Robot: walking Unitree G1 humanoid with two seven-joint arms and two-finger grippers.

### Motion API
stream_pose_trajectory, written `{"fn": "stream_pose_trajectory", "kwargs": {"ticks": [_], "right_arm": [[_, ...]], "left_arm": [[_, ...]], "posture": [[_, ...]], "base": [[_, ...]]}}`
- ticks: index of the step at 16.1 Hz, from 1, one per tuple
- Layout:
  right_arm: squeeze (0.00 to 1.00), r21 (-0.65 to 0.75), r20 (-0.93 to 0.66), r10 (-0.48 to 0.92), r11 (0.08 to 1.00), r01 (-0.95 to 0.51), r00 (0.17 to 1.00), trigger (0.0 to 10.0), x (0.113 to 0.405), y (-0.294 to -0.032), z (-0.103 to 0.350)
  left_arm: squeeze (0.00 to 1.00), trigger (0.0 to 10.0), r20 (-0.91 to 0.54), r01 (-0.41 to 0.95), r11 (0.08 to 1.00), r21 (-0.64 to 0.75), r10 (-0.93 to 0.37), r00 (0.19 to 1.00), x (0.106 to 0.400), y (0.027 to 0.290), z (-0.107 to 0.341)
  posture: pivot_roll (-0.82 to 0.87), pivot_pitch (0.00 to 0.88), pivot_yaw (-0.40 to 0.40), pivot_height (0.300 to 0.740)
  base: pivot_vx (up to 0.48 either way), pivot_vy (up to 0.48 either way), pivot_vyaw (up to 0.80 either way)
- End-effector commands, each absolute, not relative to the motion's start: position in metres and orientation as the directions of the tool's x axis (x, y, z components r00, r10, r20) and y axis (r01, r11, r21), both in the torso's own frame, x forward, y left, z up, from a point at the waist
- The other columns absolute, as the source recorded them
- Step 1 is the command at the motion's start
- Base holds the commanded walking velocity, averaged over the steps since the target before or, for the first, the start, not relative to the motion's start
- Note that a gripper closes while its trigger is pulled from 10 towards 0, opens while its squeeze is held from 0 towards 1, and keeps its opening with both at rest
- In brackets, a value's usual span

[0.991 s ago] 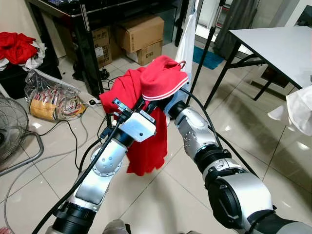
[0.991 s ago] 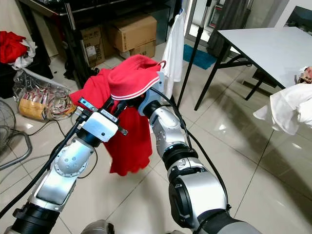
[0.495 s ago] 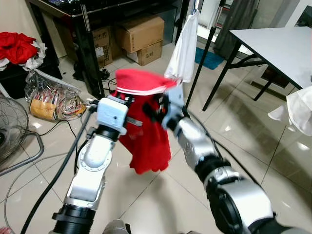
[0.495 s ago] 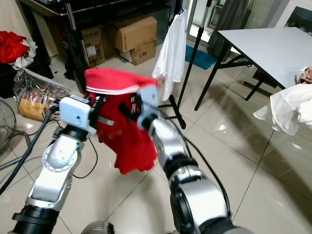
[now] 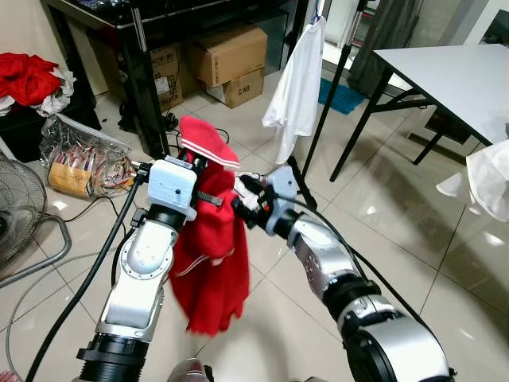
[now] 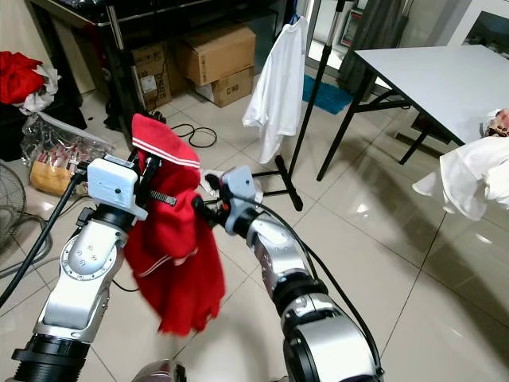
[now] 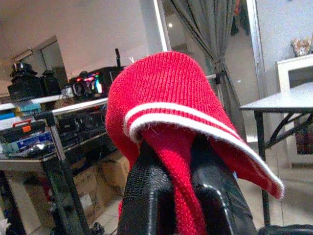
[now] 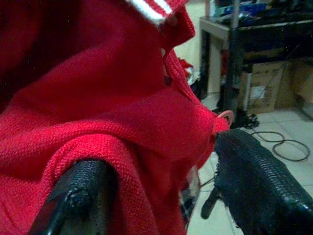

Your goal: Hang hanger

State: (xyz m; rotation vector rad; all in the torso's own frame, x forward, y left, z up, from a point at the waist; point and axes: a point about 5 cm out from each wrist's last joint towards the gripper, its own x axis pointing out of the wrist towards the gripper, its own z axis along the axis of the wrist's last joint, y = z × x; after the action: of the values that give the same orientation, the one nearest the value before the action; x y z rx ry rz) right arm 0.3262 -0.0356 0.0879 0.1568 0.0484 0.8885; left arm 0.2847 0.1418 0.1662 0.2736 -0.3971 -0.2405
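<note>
garment: red knit shirt [image 5: 208, 255] with white-striped collar
pose: hanging limp, bunched, clear of the floor

The hanger's shape is hidden inside the red polo shirt [image 5: 208, 255]. The right gripper [image 5: 238, 208] is at the edge of the cloth, with its fingers visibly apart. The white counter [image 5: 457, 76] is cut off at the upper right edge.
</note>
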Motion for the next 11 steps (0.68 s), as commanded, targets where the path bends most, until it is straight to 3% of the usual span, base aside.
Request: {"fn": "stream_pose_trajectory", "kwargs": {"ticks": [1,6,11], "right_arm": [[0.0,0.155,0.039,0.773,0.621,-0.768,0.633,10.0,0.329,-0.045,0.091],[0.0,0.146,-0.009,0.751,0.655,-0.742,0.661,10.0,0.336,-0.071,0.089],[0.0,0.007,-0.09,0.689,0.722,-0.691,0.719,10.0,0.35,-0.1,0.096]], "left_arm": [[0.0,10.0,0.358,0.172,0.934,0.312,-0.283,0.89,0.285,0.145,0.169],[0.0,10.0,0.354,0.156,0.927,0.34,-0.28,0.893,0.282,0.154,0.168],[0.0,10.0,0.306,0.194,0.894,0.403,-0.332,0.892,0.271,0.157,0.156]], "posture": [[0.15,0.011,-0.044,0.74],[0.15,0.011,-0.044,0.74],[0.16,0.017,-0.052,0.74]], "base": [[0.0,0.0,0.0],[0.0,0.0,0.0],[0.0,0.0,0.0]]}}
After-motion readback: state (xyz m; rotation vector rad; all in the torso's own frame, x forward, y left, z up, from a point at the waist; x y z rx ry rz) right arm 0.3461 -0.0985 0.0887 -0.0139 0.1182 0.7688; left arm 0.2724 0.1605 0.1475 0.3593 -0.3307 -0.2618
